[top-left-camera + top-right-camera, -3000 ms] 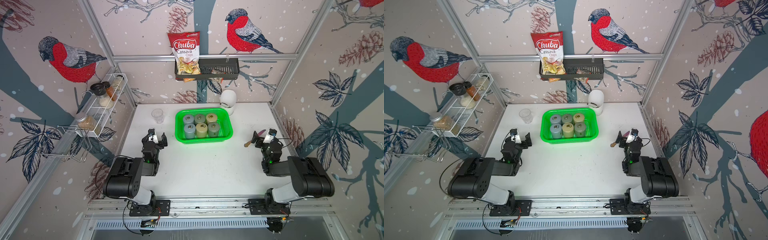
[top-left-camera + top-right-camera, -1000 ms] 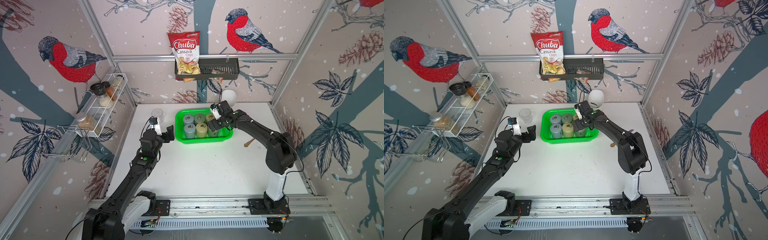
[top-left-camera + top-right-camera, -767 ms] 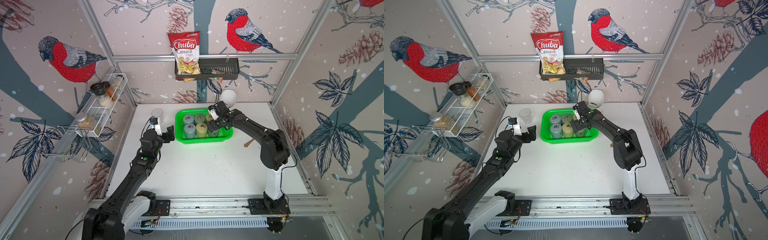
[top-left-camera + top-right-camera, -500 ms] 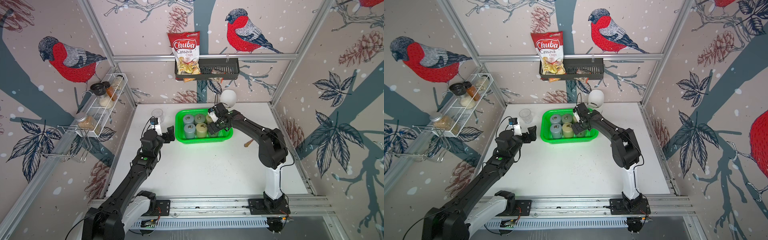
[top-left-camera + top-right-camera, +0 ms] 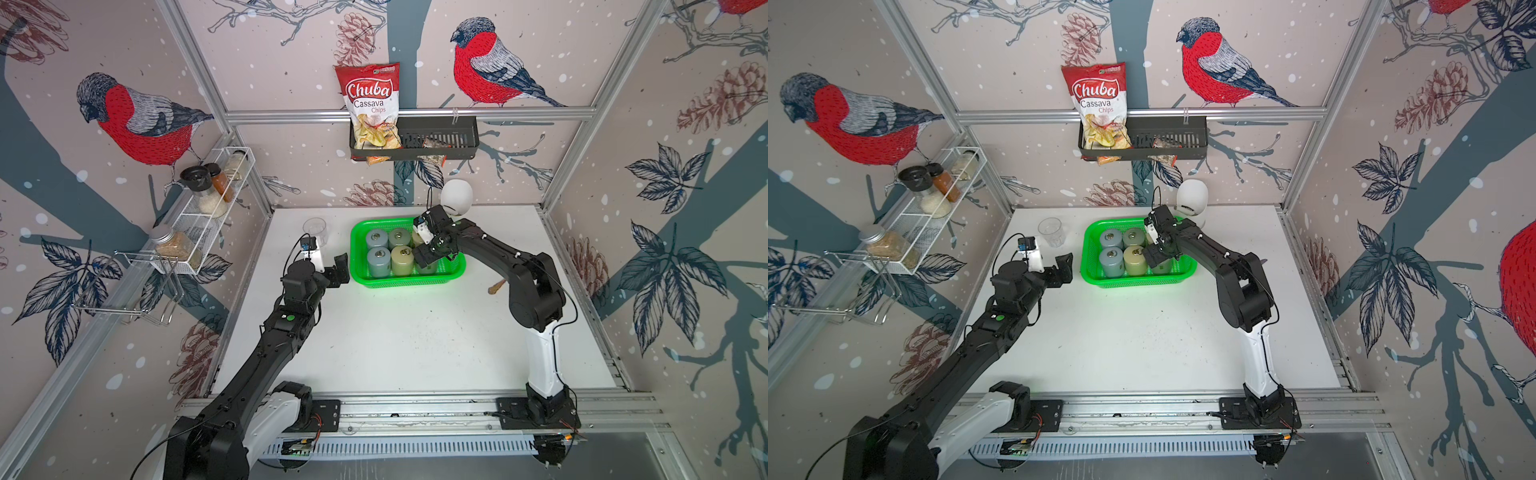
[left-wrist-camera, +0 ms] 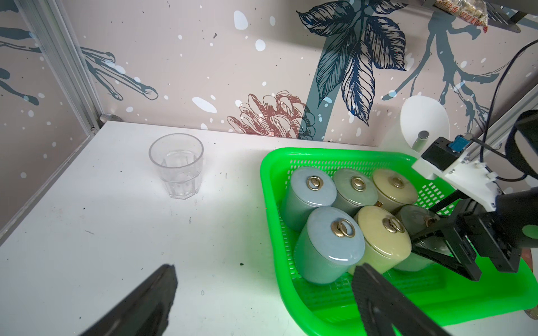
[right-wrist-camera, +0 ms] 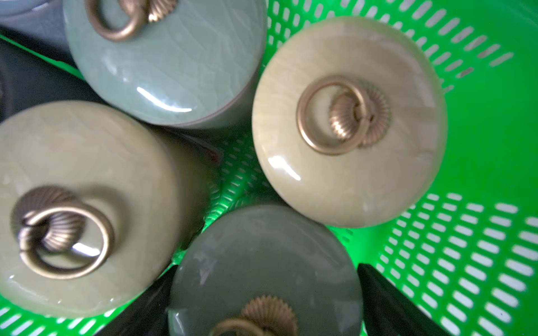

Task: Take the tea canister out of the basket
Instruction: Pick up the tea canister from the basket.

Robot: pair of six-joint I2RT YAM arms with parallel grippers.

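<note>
1. Target tea canister [image 6: 413,215] stands upright in basket [image 5: 405,281], in its robot-side right corner; five other canisters [image 6: 330,232] packed beside.
2. Right gripper [image 7: 266,270] fingers straddle its sides; pinching or not, cannot tell.
3. Left gripper [image 5: 332,268] fingers spread, outside basket's left wall.
4. Likely glazed ceramic: slippery, fragile, loose lid [image 7: 256,247]; grip body, not ring [image 7: 230,324].
5. Count: six canisters, one basket, one glass [image 6: 176,163].

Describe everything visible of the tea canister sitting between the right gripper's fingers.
The dark grey-green tea canister is a glazed, ceramic-looking cylinder whose domed lid carries a brass shell knob and ring. It stands upright, lid on, in the green basket, at the right end of the row nearer the robot, beside an olive canister and a beige canister. The right gripper's black fingers flank it closely; whether they press it is unclear.
</note>
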